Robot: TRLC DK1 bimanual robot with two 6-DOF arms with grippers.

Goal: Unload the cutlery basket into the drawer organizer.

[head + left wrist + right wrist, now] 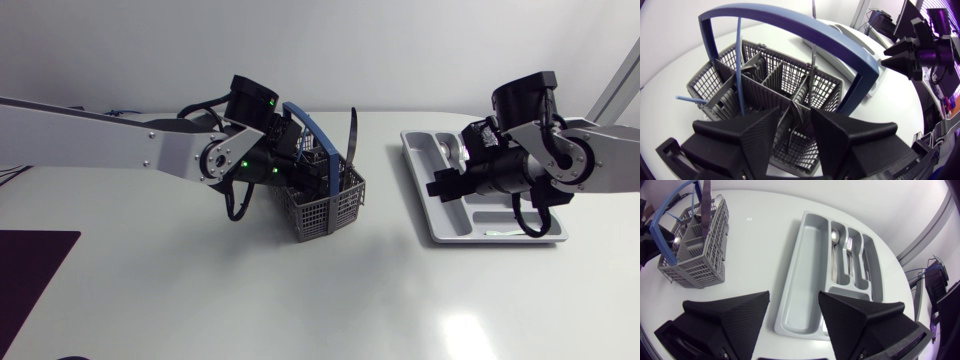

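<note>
Partly done: a few pieces lie in your organizer, several wait in the basket; left gripper parted above it, right gripper parted, empty.

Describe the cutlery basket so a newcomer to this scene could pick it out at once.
On the white table, look near the middle, where the left gripper hangs. The cutlery basket stands there: unlike the flat grey drawer organizer beside it, it is an upright mesh box with a blue arched handle.
</note>
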